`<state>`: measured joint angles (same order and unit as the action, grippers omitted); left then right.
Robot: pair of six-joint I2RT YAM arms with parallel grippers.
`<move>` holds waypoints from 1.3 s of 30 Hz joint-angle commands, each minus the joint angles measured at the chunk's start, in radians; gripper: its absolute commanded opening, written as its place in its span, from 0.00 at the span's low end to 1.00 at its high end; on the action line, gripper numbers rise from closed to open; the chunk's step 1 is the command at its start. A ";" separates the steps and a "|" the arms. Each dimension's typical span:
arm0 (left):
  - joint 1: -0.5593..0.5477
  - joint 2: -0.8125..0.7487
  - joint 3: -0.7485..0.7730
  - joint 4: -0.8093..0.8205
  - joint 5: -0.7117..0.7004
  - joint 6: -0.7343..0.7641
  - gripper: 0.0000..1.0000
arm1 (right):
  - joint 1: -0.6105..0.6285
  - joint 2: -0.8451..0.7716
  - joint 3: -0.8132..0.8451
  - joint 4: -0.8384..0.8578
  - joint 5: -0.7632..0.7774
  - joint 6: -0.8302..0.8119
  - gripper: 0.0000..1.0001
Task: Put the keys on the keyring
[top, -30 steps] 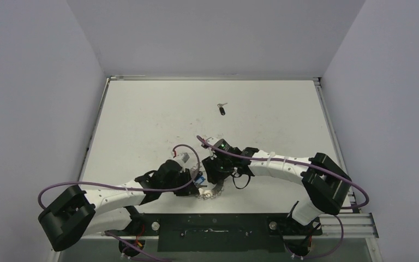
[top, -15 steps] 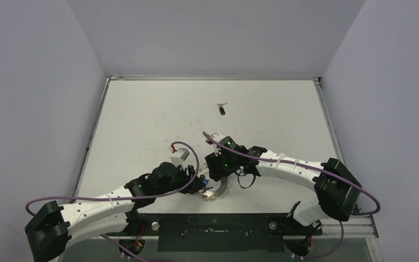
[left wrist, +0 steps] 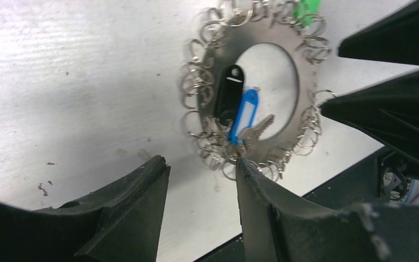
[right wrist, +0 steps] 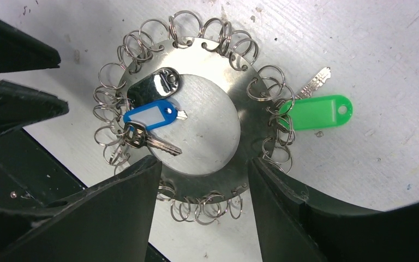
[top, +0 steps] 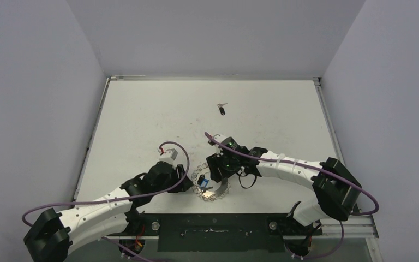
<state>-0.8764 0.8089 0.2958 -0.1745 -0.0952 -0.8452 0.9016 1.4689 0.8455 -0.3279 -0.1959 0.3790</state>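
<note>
The keyring [top: 211, 189] lies flat near the table's front edge; it is a silvery disc [right wrist: 248, 136] with a hollow centre and looped rim [left wrist: 310, 90]. One black-headed key [top: 221, 109] lies alone far up the table. Another black head [right wrist: 153, 86] [left wrist: 232, 90] rests on the ring's left side; whether it is threaded on I cannot tell. My left gripper [left wrist: 202, 164] [top: 188, 183] is open just left of the ring, with nothing in its grip. My right gripper [right wrist: 203, 162] [top: 218, 174] is open over the ring, its fingers straddling the near rim.
A blue-tagged key [right wrist: 150, 114] [left wrist: 244, 114] lies across the ring beside the black head. A green-tagged key [right wrist: 316, 112] hangs off the ring's right side. The table's front edge and dark rail [top: 213, 224] [left wrist: 327, 196] run just in front of the ring.
My left gripper has opened and drawn back to the left, away from the ring. The right gripper has opened wider and stays over the ring, which now lies flat.
</note>
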 commanded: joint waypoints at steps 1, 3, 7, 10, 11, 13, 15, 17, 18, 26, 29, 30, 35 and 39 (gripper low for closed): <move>0.074 0.089 -0.014 0.097 0.134 -0.013 0.46 | -0.008 0.000 -0.018 0.048 -0.005 0.011 0.61; 0.088 0.130 -0.017 0.143 0.173 -0.012 0.43 | -0.010 -0.006 -0.029 0.062 -0.006 0.017 0.63; 0.091 0.190 -0.017 0.228 0.222 -0.021 0.36 | -0.020 -0.009 -0.041 0.075 -0.016 0.023 0.64; 0.091 0.216 -0.019 0.251 0.233 -0.026 0.29 | -0.024 -0.010 -0.043 0.078 -0.020 0.022 0.63; 0.091 0.223 -0.021 0.259 0.236 -0.029 0.27 | -0.025 -0.011 -0.043 0.077 -0.022 0.021 0.63; 0.090 0.235 -0.026 0.270 0.244 -0.033 0.22 | -0.026 -0.011 -0.043 0.077 -0.023 0.020 0.63; 0.088 0.238 -0.028 0.270 0.247 -0.034 0.16 | -0.026 -0.013 -0.043 0.078 -0.023 0.020 0.63; 0.084 0.228 -0.035 0.273 0.246 -0.037 0.08 | -0.027 -0.014 -0.041 0.076 -0.025 0.018 0.63; 0.079 0.218 -0.043 0.283 0.246 -0.041 0.03 | -0.027 -0.015 -0.039 0.076 -0.025 0.017 0.63; -0.013 0.096 -0.073 0.230 0.222 -0.039 0.00 | -0.035 -0.013 -0.025 0.072 -0.031 0.007 0.63; -0.031 0.043 -0.075 0.142 0.191 -0.035 0.00 | -0.039 -0.005 -0.011 0.073 -0.036 0.002 0.63; -0.034 0.021 -0.075 0.112 0.182 -0.035 0.00 | -0.039 -0.001 -0.005 0.072 -0.036 -0.002 0.63; -0.032 -0.078 -0.057 -0.001 0.119 -0.032 0.00 | -0.056 0.031 0.045 0.059 -0.030 -0.023 0.63; -0.029 -0.101 -0.017 -0.070 0.049 -0.027 0.18 | -0.074 0.065 0.102 0.047 -0.034 -0.034 0.55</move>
<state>-0.9047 0.7269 0.2161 -0.1524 0.0437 -0.8799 0.8482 1.5063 0.8665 -0.2955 -0.2264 0.3672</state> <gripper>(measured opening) 0.091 0.597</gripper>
